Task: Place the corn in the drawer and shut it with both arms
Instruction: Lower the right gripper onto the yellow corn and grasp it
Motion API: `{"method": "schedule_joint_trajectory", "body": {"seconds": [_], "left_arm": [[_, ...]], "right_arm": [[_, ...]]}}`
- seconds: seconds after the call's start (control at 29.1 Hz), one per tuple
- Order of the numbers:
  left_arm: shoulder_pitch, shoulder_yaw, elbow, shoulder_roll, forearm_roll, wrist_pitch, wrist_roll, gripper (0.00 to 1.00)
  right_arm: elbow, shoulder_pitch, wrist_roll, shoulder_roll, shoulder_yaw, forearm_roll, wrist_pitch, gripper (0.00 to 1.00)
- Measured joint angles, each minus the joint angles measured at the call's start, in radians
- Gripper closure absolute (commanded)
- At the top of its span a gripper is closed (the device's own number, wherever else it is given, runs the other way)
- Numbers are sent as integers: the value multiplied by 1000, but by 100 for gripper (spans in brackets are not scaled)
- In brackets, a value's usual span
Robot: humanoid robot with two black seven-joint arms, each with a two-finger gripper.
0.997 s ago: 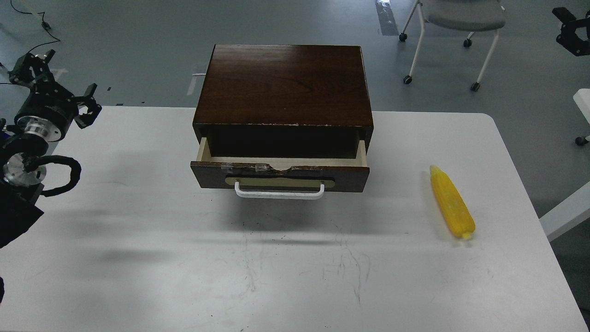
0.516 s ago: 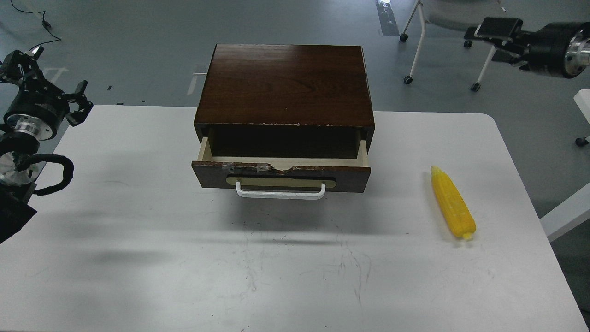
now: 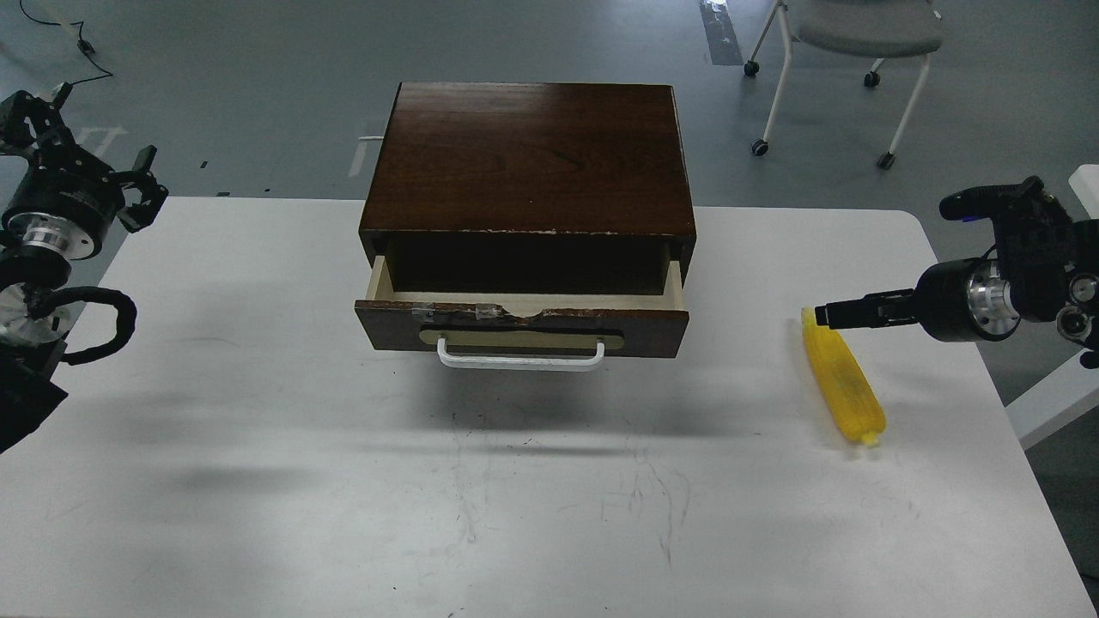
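Note:
The corn (image 3: 843, 386) lies on the white table (image 3: 258, 386) at the right, its long axis running front to back. The drawer (image 3: 522, 324) of the dark brown cabinet (image 3: 528, 154) is pulled partly open, and what shows of its inside is empty. Its white bar handle (image 3: 519, 356) faces me. My right gripper (image 3: 824, 316) points left, with its tip just above the corn's far end. Its fingers overlap side-on, so I cannot tell them apart. My left gripper (image 3: 81, 142) is open and empty, off the table's far left corner.
A grey chair on castors (image 3: 859, 34) stands on the floor behind the table at the right. A white furniture edge (image 3: 1060, 390) juts in beside the table's right side. Black cable loops (image 3: 94, 322) hang from my left arm.
My right arm has swung down from the upper right background to the corn's far end. My left gripper has drifted slightly left and back. The corn and the drawer have not moved.

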Motion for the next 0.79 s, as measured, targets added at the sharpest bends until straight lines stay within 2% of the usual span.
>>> {"method": "schedule_joint_trajectory", "body": {"seconds": [0.1, 0.34, 0.38, 0.45, 0.52, 0.55, 0.65, 0.69, 0.76, 0.79], "left_arm": [[1, 0, 0, -3, 0, 0, 0, 1], [2, -2, 0, -6, 0, 0, -3, 1], [3, -2, 0, -6, 0, 0, -4, 1], [4, -1, 0, -7, 0, 0, -4, 1], [4, 0, 0, -7, 0, 0, -4, 1], [4, 0, 0, -7, 0, 0, -4, 1], [4, 0, 0, -7, 0, 0, -4, 1], [4, 0, 0, -6, 0, 0, -4, 1], [5, 0, 1, -4, 0, 0, -4, 1], [5, 0, 1, -4, 0, 0, -4, 1]], "right_arm": [[-23, -28, 0, 16, -2, -4, -19, 23], [-58, -75, -1, 32, -2, -5, -35, 33], [-63, -80, -2, 40, -2, -6, -36, 40], [-73, -84, -2, 50, -2, -6, -36, 47], [-90, -87, -2, 64, -2, -7, -36, 60], [-96, -88, -2, 70, -2, -7, -36, 60], [-102, -92, 0, 76, -3, -7, -37, 70], [-103, -95, 2, 76, -3, -7, -37, 79], [-103, -96, 5, 76, -3, -5, -37, 87], [-102, -95, 7, 76, -3, -4, -36, 96]]}}
